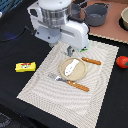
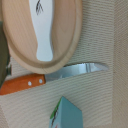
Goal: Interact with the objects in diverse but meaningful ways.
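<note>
A black table (image 1: pixel 15 80) is being covered by a beige placemat (image 1: pixel 50 82) (plate (image 1: pixel 80 74) and cutlery on it); a yellow box (image 1: pixel 25 66) and tomato (image 1: pixel 122 61) are lying beside.

A robot lab's mock dining scene: a white robot arm (image 1: pixel 60 22) stands over a black tabletop (image 1: pixel 15 82) laid with a beige woven placemat (image 1: pixel 50 82). A round tan plate (image 1: pixel 81 71), orange-handled knife (image 2: pixel 30 82) and grey pots (image 1: pixel 96 14) serve as props.
</note>
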